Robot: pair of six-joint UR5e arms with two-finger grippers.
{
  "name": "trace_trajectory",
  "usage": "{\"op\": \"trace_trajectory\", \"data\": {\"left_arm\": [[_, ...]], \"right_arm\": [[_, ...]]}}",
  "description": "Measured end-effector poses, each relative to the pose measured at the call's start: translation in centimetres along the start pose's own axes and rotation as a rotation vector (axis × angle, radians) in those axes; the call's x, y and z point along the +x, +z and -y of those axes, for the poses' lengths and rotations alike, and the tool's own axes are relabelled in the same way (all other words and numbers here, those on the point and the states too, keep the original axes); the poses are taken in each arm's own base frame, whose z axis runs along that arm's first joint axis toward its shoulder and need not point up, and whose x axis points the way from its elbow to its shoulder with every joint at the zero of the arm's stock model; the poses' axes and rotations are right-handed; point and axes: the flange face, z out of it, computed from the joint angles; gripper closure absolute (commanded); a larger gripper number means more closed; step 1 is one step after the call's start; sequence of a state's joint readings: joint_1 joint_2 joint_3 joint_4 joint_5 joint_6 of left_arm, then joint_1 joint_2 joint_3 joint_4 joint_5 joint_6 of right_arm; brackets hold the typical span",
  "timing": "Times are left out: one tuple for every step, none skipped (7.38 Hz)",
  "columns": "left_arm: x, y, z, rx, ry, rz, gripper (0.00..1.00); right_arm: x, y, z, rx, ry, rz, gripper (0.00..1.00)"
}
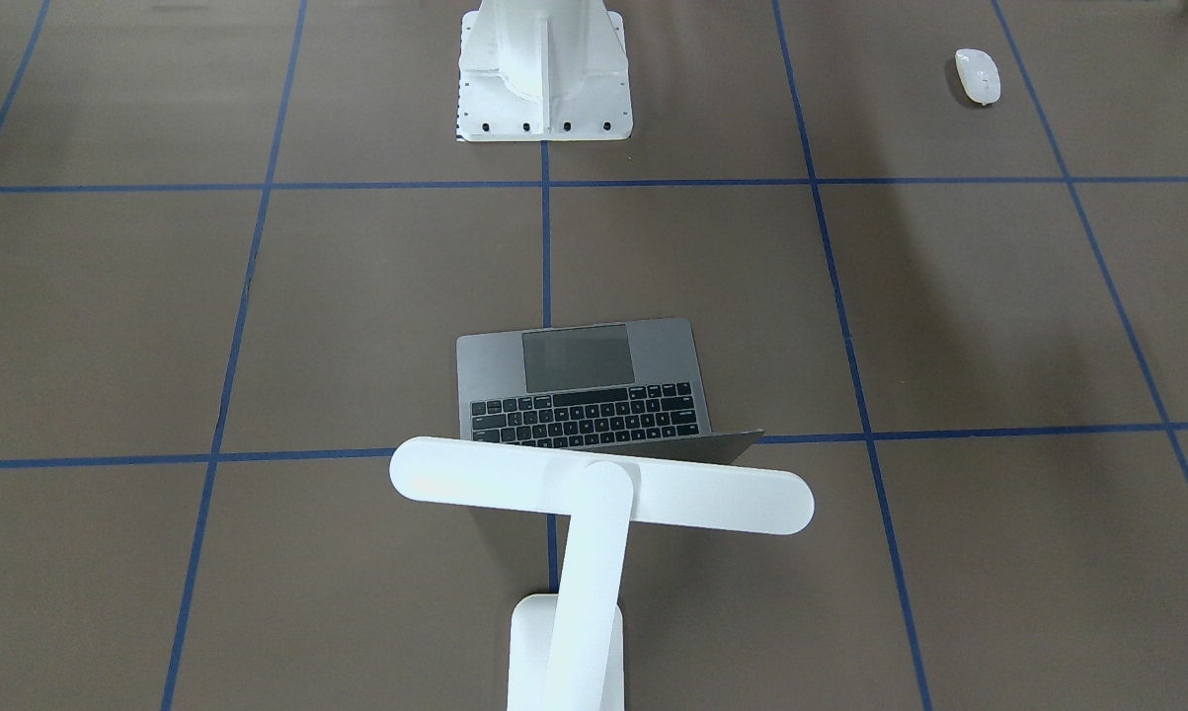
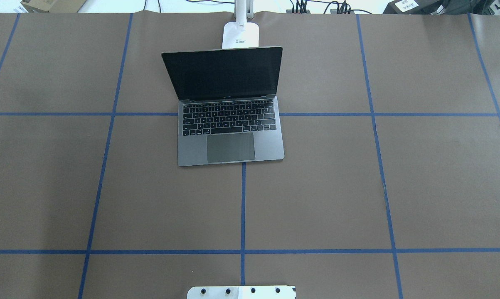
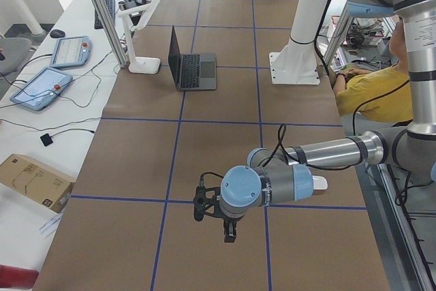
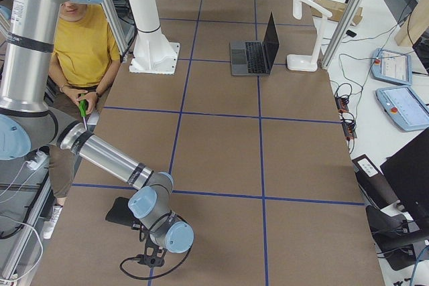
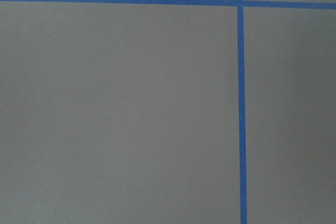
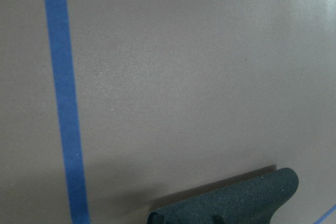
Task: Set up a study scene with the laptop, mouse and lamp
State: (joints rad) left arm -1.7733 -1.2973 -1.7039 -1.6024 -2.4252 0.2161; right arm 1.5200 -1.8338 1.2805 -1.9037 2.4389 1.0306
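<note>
The open grey laptop [image 2: 230,124] sits mid-table with its dark screen upright and its keyboard toward the robot. Just behind it stands the white lamp [image 1: 594,489], its bar head hanging over the laptop's hinge edge and its base [image 2: 240,35] at the table's far edge. The white mouse [image 1: 977,76] lies alone near the robot's side on its left. My left gripper [image 3: 230,235] points down over bare table out beyond the mouse [image 3: 319,183]. My right gripper [image 4: 151,258] hangs low at the opposite end. The left gripper is open and the right is part open.
A black mouse pad [image 4: 121,211] lies under the right arm, its corner [image 6: 231,200] showing in the right wrist view. The white pedestal [image 1: 544,74] stands at the robot's side. A seated person [image 4: 84,45] is beside the table. Tablets and cables [image 3: 41,86] lie past the far edge.
</note>
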Motion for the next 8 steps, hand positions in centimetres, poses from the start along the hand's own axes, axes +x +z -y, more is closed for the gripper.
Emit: {"op": "trace_trajectory", "data": {"left_arm": [[0.00, 0.02, -0.09, 0.000, 0.000, 0.000, 0.00], [-0.02, 0.05, -0.15, -0.001, -0.001, 0.000, 0.00], [-0.05, 0.07, -0.17, -0.002, -0.002, 0.000, 0.00], [-0.07, 0.09, -0.18, -0.002, -0.002, 0.000, 0.00], [-0.08, 0.10, -0.17, -0.002, -0.003, -0.001, 0.00], [-0.09, 0.11, -0.16, -0.002, -0.003, -0.001, 0.00], [-0.09, 0.11, -0.17, -0.003, -0.003, -0.001, 0.00], [-0.09, 0.11, -0.18, -0.003, -0.003, -0.001, 0.00]], "right_arm": [[-0.11, 0.05, -0.21, -0.021, 0.001, 0.011, 0.60], [-0.22, 0.07, -0.38, -0.036, 0.001, 0.019, 0.66], [-0.26, 0.13, -0.46, -0.043, 0.001, 0.021, 0.67], [-0.22, 0.21, -0.45, -0.044, 0.000, 0.020, 0.66], [-0.11, 0.31, -0.36, -0.042, 0.000, 0.017, 0.65], [-0.01, 0.42, -0.27, -0.039, 0.001, 0.013, 0.62], [0.07, 0.49, -0.17, -0.034, 0.002, 0.008, 0.59], [0.10, 0.50, -0.11, -0.028, 0.004, 0.004, 0.60]]}}
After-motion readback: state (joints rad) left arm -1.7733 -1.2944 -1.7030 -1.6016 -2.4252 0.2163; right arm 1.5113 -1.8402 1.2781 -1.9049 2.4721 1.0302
